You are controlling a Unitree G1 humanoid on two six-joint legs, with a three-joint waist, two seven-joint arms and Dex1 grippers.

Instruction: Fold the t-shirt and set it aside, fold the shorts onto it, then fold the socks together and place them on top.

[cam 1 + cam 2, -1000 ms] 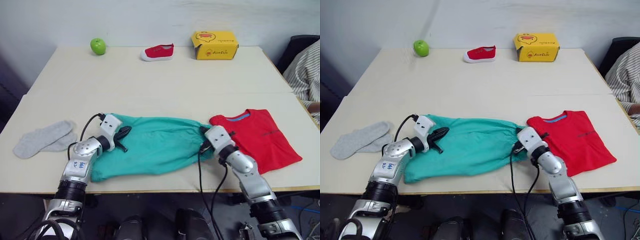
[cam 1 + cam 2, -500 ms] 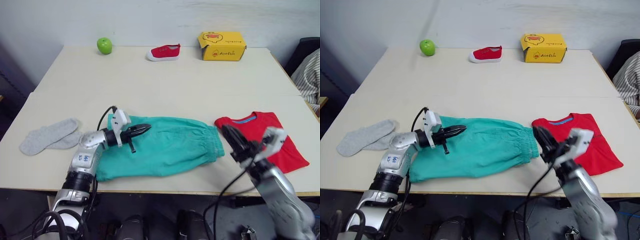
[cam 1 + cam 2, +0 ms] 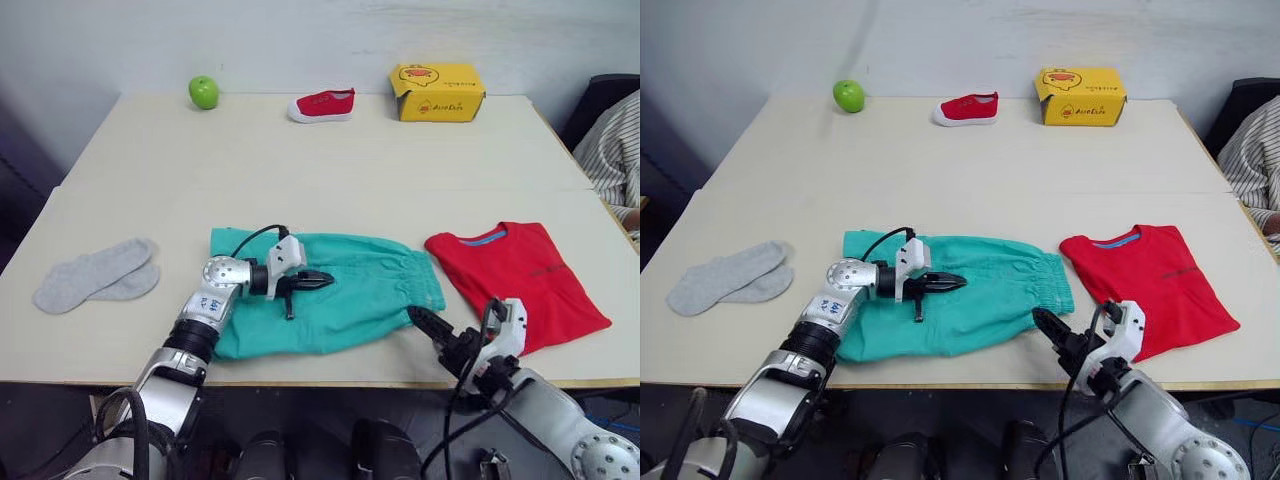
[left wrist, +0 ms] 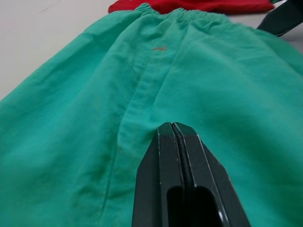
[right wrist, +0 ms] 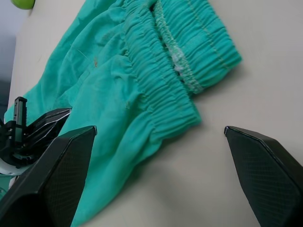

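The teal shorts (image 3: 340,300) lie flat near the table's front, waistband toward the red t-shirt (image 3: 520,275), which lies folded to their right. My left gripper (image 3: 322,281) is shut with nothing between its fingers, its tip (image 4: 175,128) just over the middle of the shorts. At the front edge, my right gripper (image 3: 455,338) stands open just off the waistband corner. Its fingers (image 5: 57,175) are spread wide and hold nothing. The grey socks (image 3: 95,275) lie overlapping at the far left.
Along the back edge sit a green apple (image 3: 203,92), a small red shoe (image 3: 322,104) and a yellow box (image 3: 436,91). A person's striped sleeve (image 3: 615,150) shows at the right edge. Bare table (image 3: 330,180) stretches behind the clothes.
My right gripper opened, let go of the shorts' waistband and drew back to the front edge. The left gripper, still shut, slid right over the shorts.
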